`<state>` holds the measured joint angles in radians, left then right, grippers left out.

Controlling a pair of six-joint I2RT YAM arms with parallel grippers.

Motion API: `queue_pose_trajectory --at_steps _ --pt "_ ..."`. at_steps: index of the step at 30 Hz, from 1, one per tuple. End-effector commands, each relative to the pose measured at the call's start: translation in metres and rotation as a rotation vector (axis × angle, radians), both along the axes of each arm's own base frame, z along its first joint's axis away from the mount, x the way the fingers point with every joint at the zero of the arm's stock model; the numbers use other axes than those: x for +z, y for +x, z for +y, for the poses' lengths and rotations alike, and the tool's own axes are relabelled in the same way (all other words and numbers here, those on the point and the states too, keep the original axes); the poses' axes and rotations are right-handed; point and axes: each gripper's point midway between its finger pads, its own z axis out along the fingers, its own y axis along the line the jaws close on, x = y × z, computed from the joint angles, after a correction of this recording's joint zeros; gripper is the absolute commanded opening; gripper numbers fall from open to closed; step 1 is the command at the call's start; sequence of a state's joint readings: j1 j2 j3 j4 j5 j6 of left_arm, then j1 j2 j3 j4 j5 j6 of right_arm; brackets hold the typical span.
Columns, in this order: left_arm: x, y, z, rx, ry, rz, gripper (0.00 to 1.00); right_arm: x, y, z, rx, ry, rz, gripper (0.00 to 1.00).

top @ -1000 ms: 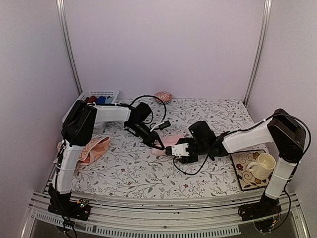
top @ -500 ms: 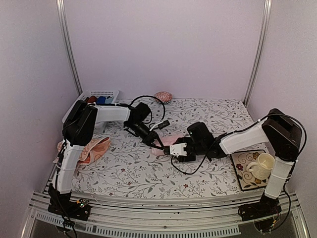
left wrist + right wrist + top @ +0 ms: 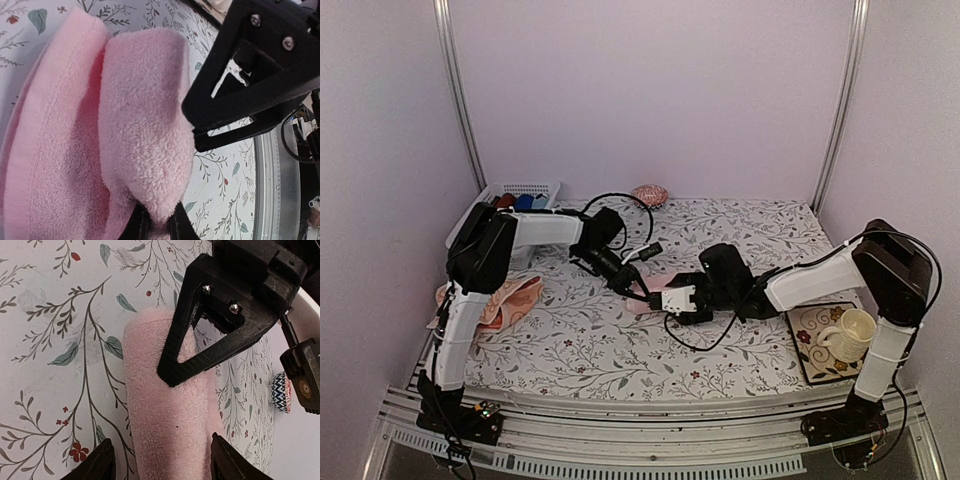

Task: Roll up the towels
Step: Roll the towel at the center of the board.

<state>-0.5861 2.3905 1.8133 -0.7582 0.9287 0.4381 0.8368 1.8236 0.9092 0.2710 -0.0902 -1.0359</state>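
My left gripper (image 3: 157, 222) is clenched on the pink towel (image 3: 100, 125); my right gripper (image 3: 162, 460) straddles it, jaws spread. Risk: a loose right grab lets it unwind.

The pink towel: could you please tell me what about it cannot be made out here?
Top external: the left claw and right claw cover most of the plain light pink terry towel; its roll is hidden.
Left wrist: the bottom edge cuts off the left claw.
Right wrist: the towel's near end runs off the bottom edge at the right claw.
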Motion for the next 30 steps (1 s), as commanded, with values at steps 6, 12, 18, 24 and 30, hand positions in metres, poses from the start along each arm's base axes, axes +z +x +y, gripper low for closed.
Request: queue_pose_trajectory --at_steps 6,12,18,24,30 --pt "-0.038 -0.007 0.017 0.020 0.110 0.079 0.04 -0.027 0.012 -0.001 -0.067 -0.039 0.032 0.52" --pt "-0.036 -0.007 0.017 0.020 0.106 0.076 0.07 -0.032 0.015 -0.003 -0.092 -0.049 0.051 0.37" --pt "-0.023 -0.001 0.021 0.033 0.107 0.024 0.40 -0.039 0.009 -0.005 -0.103 -0.070 0.149 0.24" --pt "0.005 0.008 0.029 0.067 0.089 -0.084 0.63 -0.048 0.000 -0.013 -0.137 -0.084 0.261 0.21" --pt "0.035 0.013 0.037 0.113 0.053 -0.252 0.97 -0.047 -0.007 -0.014 -0.153 -0.065 0.396 0.21"
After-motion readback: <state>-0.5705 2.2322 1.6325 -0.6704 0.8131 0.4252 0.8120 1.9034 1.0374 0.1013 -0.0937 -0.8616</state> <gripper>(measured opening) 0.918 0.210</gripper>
